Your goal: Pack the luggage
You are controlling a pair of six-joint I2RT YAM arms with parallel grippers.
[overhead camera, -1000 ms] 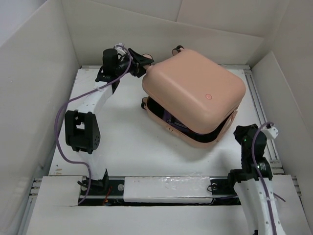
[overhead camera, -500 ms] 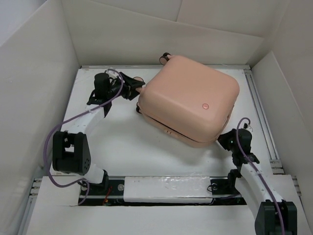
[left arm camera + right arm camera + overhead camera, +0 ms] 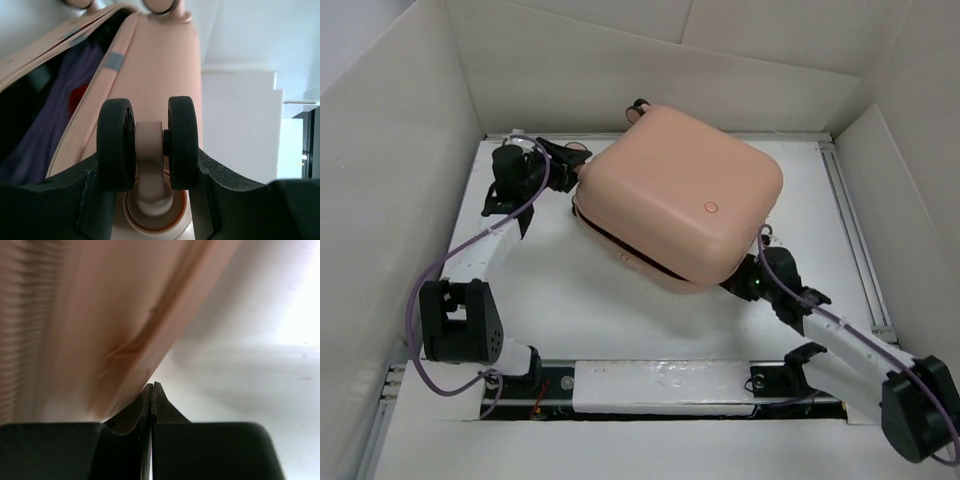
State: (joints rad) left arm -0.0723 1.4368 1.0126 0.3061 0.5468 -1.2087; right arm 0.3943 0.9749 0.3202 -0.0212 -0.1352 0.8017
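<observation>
I judge this to be the closing step: the luggage (image 3: 680, 195) sits in the upper middle of the overhead frame, turned at an angle on the white table (image 3: 570, 295), with its lid down on the lower shell. From above the seam looks almost shut. In the left wrist view, though, the two shells (image 3: 160, 75) stand apart at the upper left, and purple cloth (image 3: 45, 130) with a patch of red shows in the gap.

The left gripper (image 3: 570, 160) is at the upper left of the overhead frame, reaching across to the case's left corner. Its wrist view shows the left gripper (image 3: 147, 160) with its fingers (image 3: 90, 175) set on either side of a twin-wheeled caster (image 3: 149, 145) and pressed to the outer faces of the black wheels, so I take it to be clamped on that caster. The arm reaches out high, its elbow near the lower left.

The right gripper (image 3: 752, 285) lies at the lower right corner of the case, its forearm stretched out low over the table. In its wrist view the right gripper (image 3: 151, 387) has its fingertips pressed together with nothing between them, just beside the blurred lower edge of the shell (image 3: 100, 315).

Next I would need to press the lid fully down with one arm bracing the case.
</observation>
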